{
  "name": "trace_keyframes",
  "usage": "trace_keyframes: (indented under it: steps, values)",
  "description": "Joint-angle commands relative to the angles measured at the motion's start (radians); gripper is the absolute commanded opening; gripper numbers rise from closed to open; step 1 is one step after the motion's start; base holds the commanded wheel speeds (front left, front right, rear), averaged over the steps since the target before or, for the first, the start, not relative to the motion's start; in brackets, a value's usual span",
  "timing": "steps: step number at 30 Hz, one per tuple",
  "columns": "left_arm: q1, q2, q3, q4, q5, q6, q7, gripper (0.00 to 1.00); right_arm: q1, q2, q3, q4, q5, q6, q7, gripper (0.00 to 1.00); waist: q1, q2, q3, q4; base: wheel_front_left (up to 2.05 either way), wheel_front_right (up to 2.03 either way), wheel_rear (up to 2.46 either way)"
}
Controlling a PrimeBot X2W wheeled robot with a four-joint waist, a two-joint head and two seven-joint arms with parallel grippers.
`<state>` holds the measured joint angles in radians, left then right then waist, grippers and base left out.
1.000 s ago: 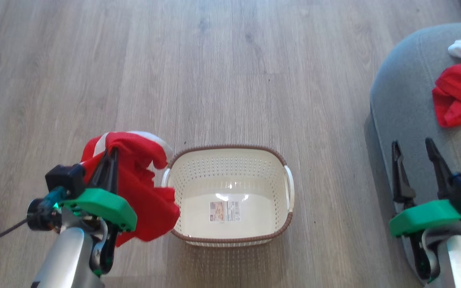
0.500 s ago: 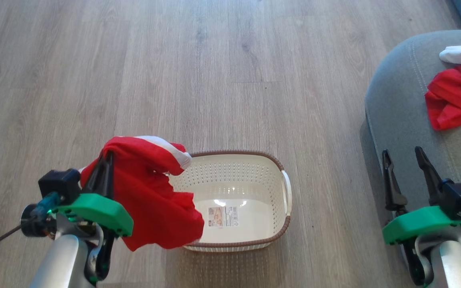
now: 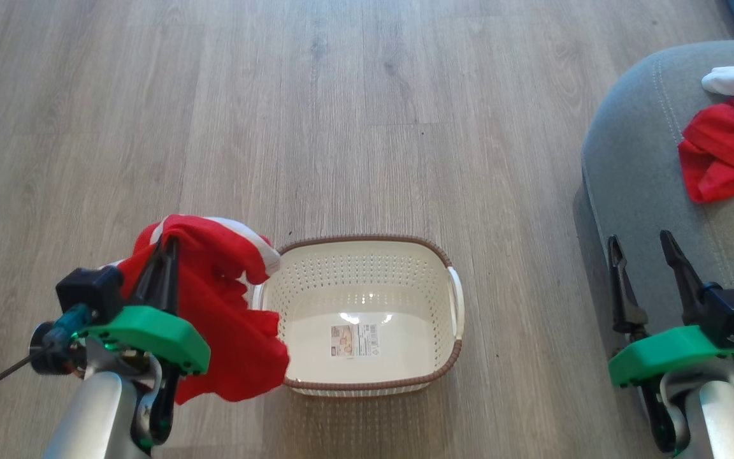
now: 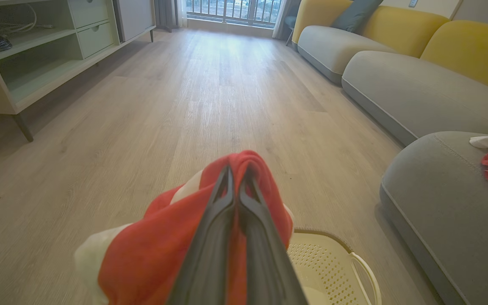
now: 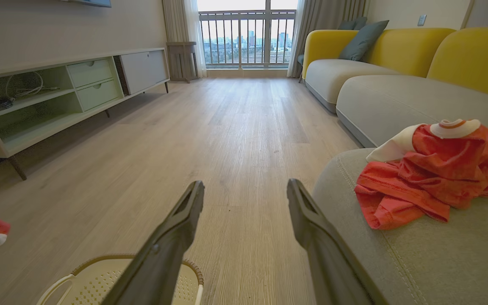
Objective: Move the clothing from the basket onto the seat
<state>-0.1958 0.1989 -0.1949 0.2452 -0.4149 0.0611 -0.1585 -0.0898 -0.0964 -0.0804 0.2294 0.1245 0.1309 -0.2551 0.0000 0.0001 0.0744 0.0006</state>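
My left gripper (image 3: 168, 245) is shut on a red and white garment (image 3: 227, 319) of the clothing, which hangs in the air just left of the basket (image 3: 450, 261). From the left wrist, the two fingers (image 4: 235, 186) are pressed together with red cloth (image 4: 151, 254) draped around them. The cream basket with its brown rim stands on the floor with only a label on its bottom. A second red garment (image 3: 724, 153) lies crumpled on the grey seat (image 3: 634, 166) at the right. My right gripper (image 3: 641, 245) is open and holds nothing, hovering at the seat's near edge.
Wood floor (image 3: 341, 115) stretches ahead. The right wrist view shows a low pale TV cabinet (image 5: 57, 97) along the left wall, grey and yellow sofa sections (image 5: 379, 67) on the right and a balcony window (image 5: 246, 38) at the far end.
The held garment swung right over the basket's left rim half a second ago and has swung back left. The head camera shifted slightly. The right gripper stays open.
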Motion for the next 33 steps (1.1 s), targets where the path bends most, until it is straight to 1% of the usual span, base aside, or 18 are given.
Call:
trace_keyframes:
  steps: [1,18,21,23,25,29,33]
  values:
    - [-0.035,0.032,0.035,-0.038,-0.004,0.007,-0.004,0.0,-0.033,-0.014,0.027,-0.031,0.003,0.0,-0.007,1.0,0.0,-0.0001,0.0,-0.001,0.0,0.0,0.0]
    - [-0.049,0.042,0.027,-0.033,-0.011,0.009,-0.009,0.0,-0.046,-0.017,0.033,-0.032,0.002,0.0,-0.007,1.0,0.0,-0.0001,0.006,-0.008,0.0,0.0,0.0]
    - [-0.051,0.045,0.02,-0.038,-0.009,0.007,-0.008,0.0,-0.052,-0.022,0.069,-0.045,0.016,0.0,-0.007,1.0,0.0,-0.0001,0.001,-0.009,0.0,0.0,0.0]
    - [-0.054,0.047,0.011,-0.049,-0.007,0.002,-0.003,0.0,-0.063,-0.026,0.126,-0.06,0.034,0.0,-0.007,1.0,0.0,-0.0001,-0.001,-0.011,0.0,0.0,0.0]
    - [-0.061,0.048,-0.001,-0.066,-0.001,-0.002,0.005,0.0,-0.082,-0.041,0.21,-0.068,0.047,0.0,-0.007,1.0,0.0,-0.0001,-0.003,-0.012,0.0,0.0,0.0]
    - [-0.078,0.048,-0.031,-0.106,0.009,-0.009,0.033,0.0,-0.163,-0.09,0.441,-0.071,0.095,0.0,-0.007,1.0,0.0,-0.0001,-0.01,-0.014,0.0,0.0,0.0]
    - [-0.103,0.043,-0.091,-0.142,0.029,-0.039,0.069,0.0,-0.276,-0.167,0.691,-0.055,0.177,0.0,-0.007,1.0,0.0,-0.0001,-0.022,0.0,0.0,0.0,0.0]
